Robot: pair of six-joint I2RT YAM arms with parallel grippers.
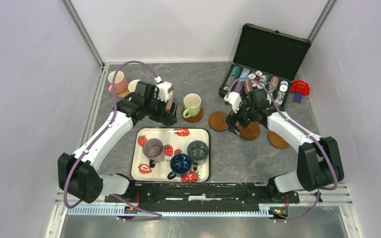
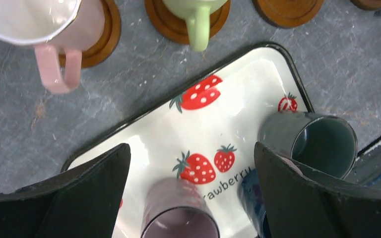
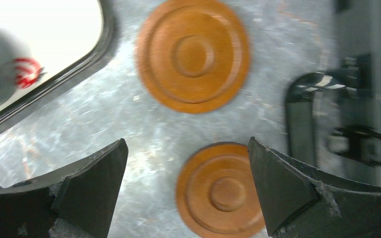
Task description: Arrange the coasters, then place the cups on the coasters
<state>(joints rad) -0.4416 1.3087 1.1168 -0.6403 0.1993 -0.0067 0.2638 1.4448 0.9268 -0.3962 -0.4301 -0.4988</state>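
Observation:
A pink cup (image 2: pixel 54 25) stands on a dark coaster (image 2: pixel 104 39). To its right a light green cup (image 1: pixel 192 105) stands on another coaster (image 1: pixel 195 116). My left gripper (image 2: pixel 191 148) hangs open just in front of the pink cup, over the tray's far edge, with nothing between its fingers. On the strawberry tray (image 1: pixel 204 135) stand a mauve cup (image 1: pixel 153 148), a dark grey-green cup (image 1: pixel 197 150) and a dark blue cup (image 1: pixel 181 163). A pink cup (image 1: pixel 116 82) and a white cup (image 1: pixel 134 85) stand at the back left. My right gripper (image 3: pixel 186 144) is open above bare orange-brown coasters (image 3: pixel 193 54) (image 3: pixel 223 191).
An open black case of poker chips (image 1: pixel 263 64) stands at the back right, a small red thing (image 1: pixel 300 88) beside it. A third bare coaster (image 1: pixel 278 139) lies under the right forearm. Grey walls close in both sides and the back.

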